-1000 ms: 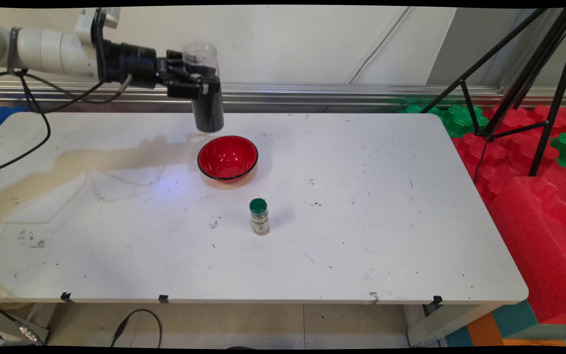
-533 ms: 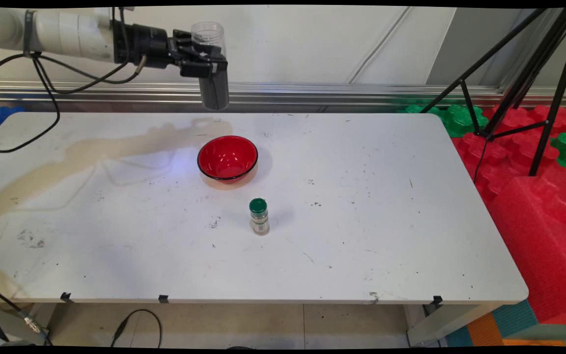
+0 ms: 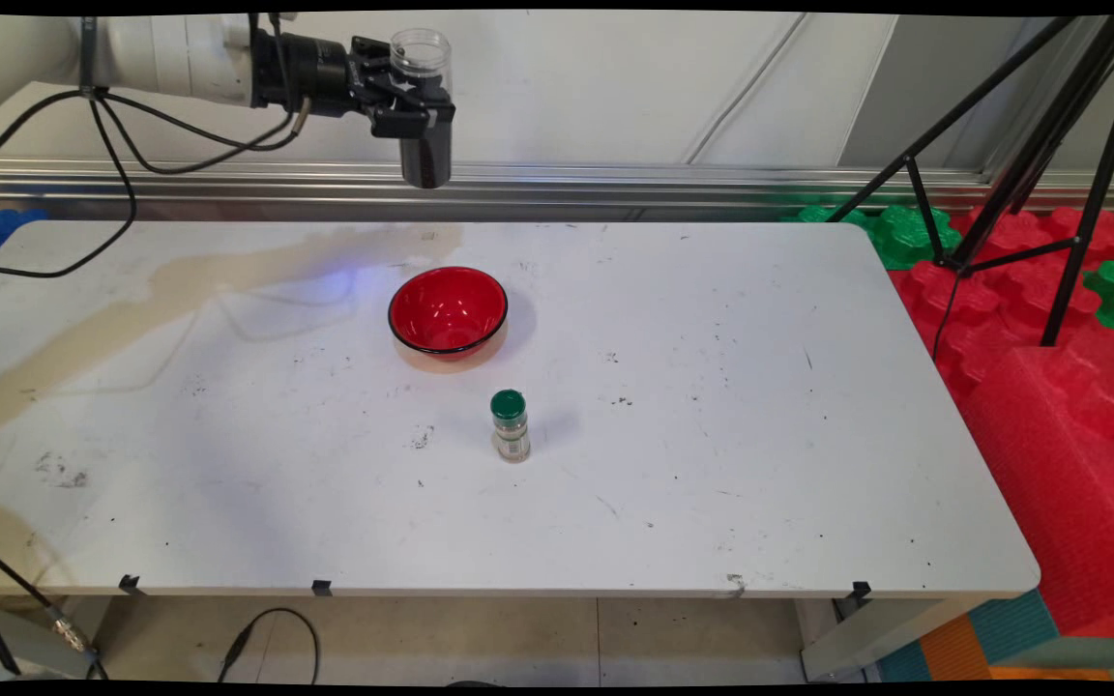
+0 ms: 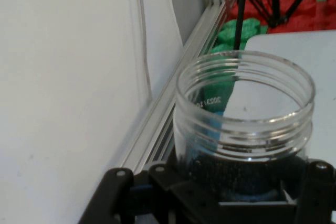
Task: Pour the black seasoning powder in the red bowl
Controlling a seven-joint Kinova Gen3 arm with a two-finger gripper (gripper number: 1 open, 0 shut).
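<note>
High over the table's far edge, my gripper [image 3: 414, 114] is shut on a clear open-topped jar [image 3: 424, 106] filled with dark grains, held upright. The hand view shows the jar's threaded mouth [image 4: 245, 103] close up, lid off, with the dark fill below and my gripper [image 4: 220, 198] clamped round its body. A red bowl [image 3: 448, 309] with a black rim sits on the white table [image 3: 760, 435], below and a little in front of the jar. A small spice bottle [image 3: 510, 425] with a green cap stands upright nearer the front.
Black cables [image 3: 112, 174] hang from the arm over the table's left part. A black tripod [image 3: 1050, 145] stands at the right, among red and green foam blocks [image 3: 1070, 406]. A metal rail [image 3: 663, 179] runs along the wall behind the table.
The arm has moved the jar back and slightly right, staying at the same height well clear of the table. Bowl and spice bottle have not moved.
</note>
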